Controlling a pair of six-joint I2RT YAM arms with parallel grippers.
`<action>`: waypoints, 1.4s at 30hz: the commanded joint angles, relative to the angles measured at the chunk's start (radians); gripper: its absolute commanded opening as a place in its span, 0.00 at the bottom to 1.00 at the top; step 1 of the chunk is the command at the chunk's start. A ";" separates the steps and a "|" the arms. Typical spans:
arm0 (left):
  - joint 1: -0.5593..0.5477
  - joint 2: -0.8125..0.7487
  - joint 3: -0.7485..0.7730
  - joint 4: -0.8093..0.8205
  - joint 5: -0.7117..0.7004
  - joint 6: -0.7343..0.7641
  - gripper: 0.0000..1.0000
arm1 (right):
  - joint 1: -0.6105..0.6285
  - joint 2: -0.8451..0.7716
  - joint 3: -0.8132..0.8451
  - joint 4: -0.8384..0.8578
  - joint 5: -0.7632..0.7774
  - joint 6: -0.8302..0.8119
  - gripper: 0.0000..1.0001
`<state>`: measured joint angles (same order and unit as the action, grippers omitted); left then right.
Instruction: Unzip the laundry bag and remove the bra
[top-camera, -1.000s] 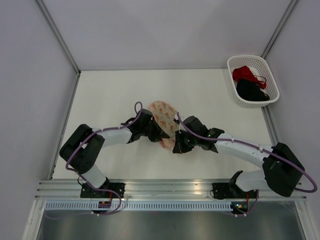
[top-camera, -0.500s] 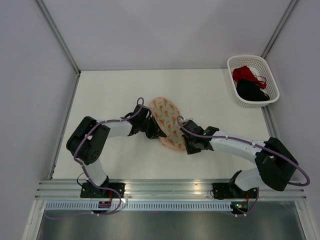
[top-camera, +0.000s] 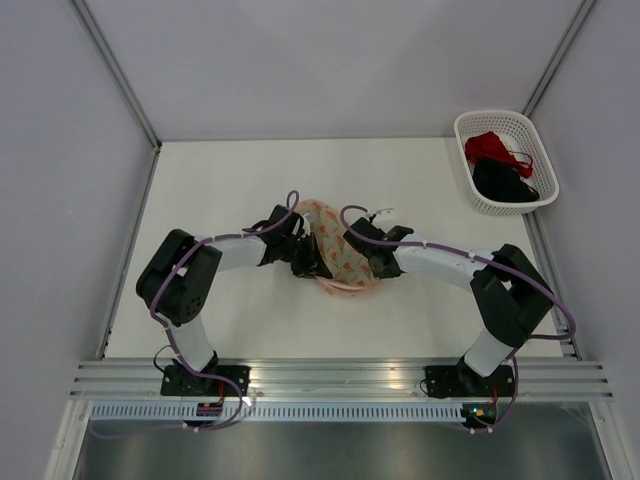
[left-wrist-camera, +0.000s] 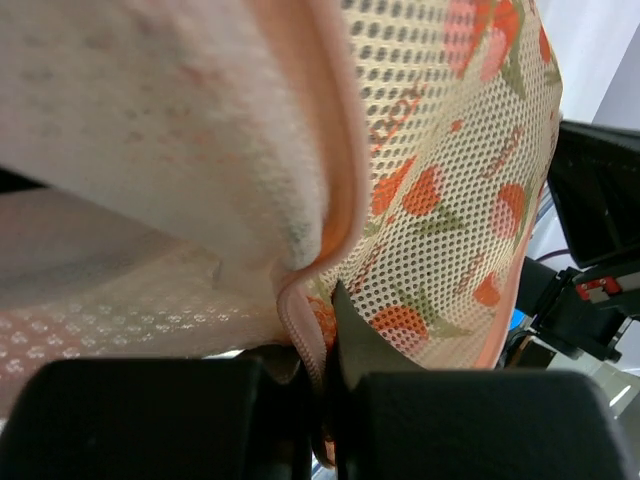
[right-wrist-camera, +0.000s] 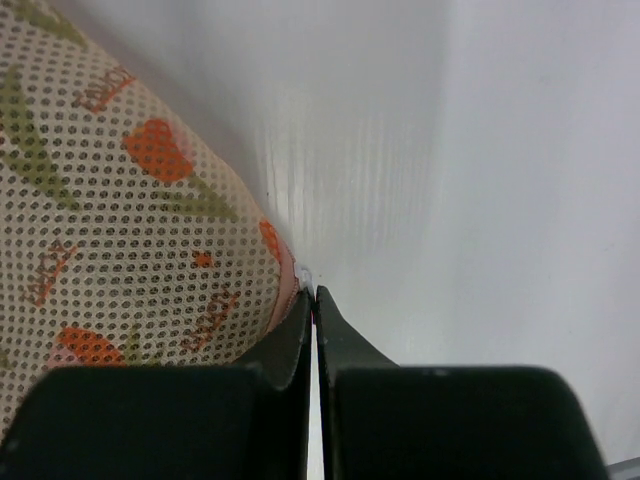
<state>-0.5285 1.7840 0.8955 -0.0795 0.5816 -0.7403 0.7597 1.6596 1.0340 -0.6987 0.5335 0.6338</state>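
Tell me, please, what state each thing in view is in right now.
laundry bag: held between both grippers, bunched; how far it is unzipped I cannot tell.
left gripper: shut on the laundry bag's pink edge.
right gripper: shut on a small white piece at the laundry bag's rim.
basket: upright, far right corner, holding garments.
red garment: lying in the basket.
black garment: lying in the basket, beside the red garment.

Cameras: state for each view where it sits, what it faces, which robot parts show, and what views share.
Top external: above and behind the bases, facing down on the table; both arms meet at the laundry bag.
Left wrist: on the left arm, facing along the left gripper, shut on the bag's rim.
Right wrist: likewise along the right gripper, at the bag's rim.
Shared: the bag.
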 joint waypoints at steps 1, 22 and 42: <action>0.002 0.023 0.016 -0.126 0.044 0.147 0.02 | -0.046 0.028 0.046 -0.068 0.203 -0.009 0.00; 0.002 -0.677 -0.180 -0.304 -0.453 -0.160 0.73 | 0.190 -0.325 -0.009 -0.024 -0.133 -0.141 0.73; 0.002 -1.158 -0.305 -0.571 -0.531 -0.278 0.80 | 0.328 -0.024 0.112 0.149 -0.290 -0.284 0.58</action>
<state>-0.5278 0.6411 0.6025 -0.6228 0.0753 -0.9806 1.0782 1.6257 1.1011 -0.5892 0.2844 0.3763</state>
